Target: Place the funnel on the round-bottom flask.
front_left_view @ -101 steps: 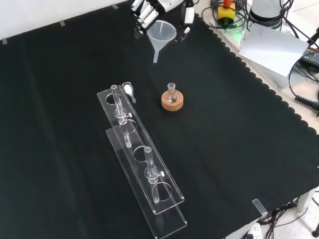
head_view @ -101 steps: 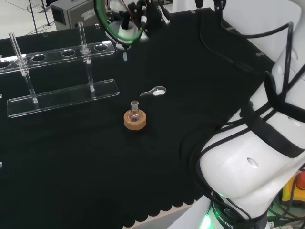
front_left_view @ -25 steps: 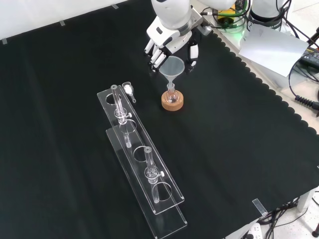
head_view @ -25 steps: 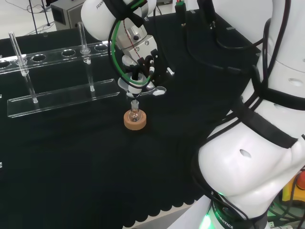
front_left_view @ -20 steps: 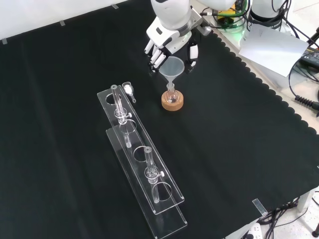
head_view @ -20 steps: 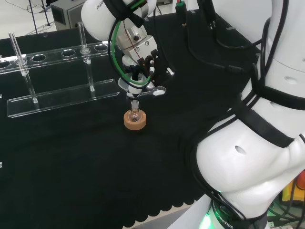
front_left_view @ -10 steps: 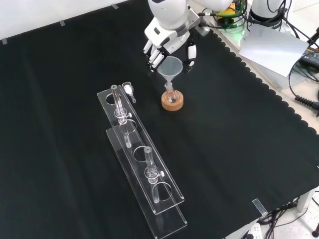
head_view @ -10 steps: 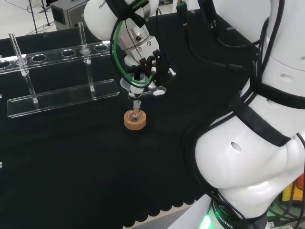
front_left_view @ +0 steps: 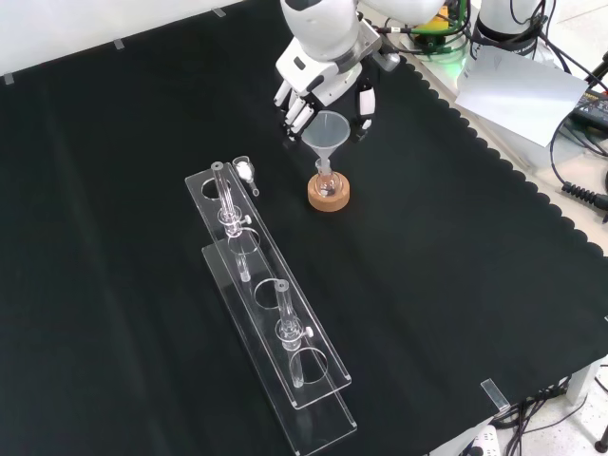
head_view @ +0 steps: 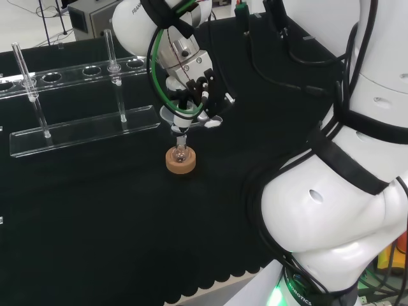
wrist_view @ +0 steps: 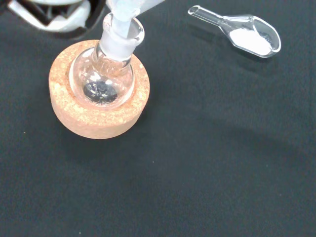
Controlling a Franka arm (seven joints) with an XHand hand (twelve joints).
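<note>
Toward the bench's far edge in the front view, the hand [front_left_view: 323, 71] pinches the funnel [front_left_view: 326, 130] upright so its stem enters the round-bottom flask [wrist_view: 106, 74], steadied by its cork ring [wrist_view: 98, 116]

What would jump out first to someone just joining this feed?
The hand, near the top of the front view, holds a clear funnel with its stem at the neck of a small round-bottom flask. That flask sits in a cork ring mid-cloth. Left of it in the front view lie a glass scoop of white powder and a long clear test tube rack.
</note>
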